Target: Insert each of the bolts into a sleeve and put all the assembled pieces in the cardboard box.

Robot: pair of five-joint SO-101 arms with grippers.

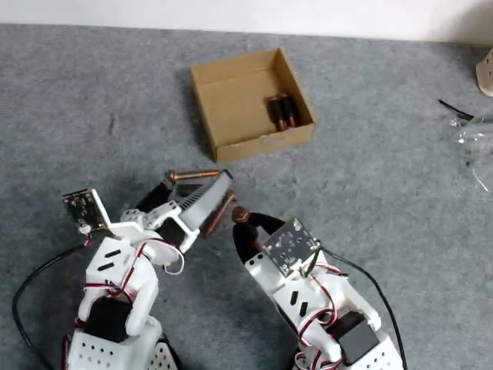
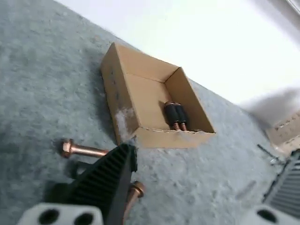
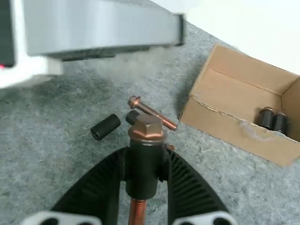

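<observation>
The cardboard box (image 1: 231, 100) stands at the back middle of the grey mat, with two assembled pieces (image 1: 283, 112) lying side by side in its right corner. My right gripper (image 3: 145, 159) is shut on a black sleeve with a copper bolt (image 3: 146, 126) through it, head towards the box. In front of the box lie a loose bolt (image 1: 194, 176) and a second bolt (image 1: 219, 213). My left gripper (image 1: 199, 193) stands open well above these bolts. A loose black sleeve (image 3: 105, 126) lies beyond the held piece, another sleeve (image 3: 132, 117) half hidden behind it.
Clear plastic items and a black cable (image 1: 468, 131) lie at the mat's right edge, and a pale object (image 1: 485, 73) sits at the far right. The two arm bases (image 1: 115, 308) stand well apart at the front. Open mat lies left and right of the box.
</observation>
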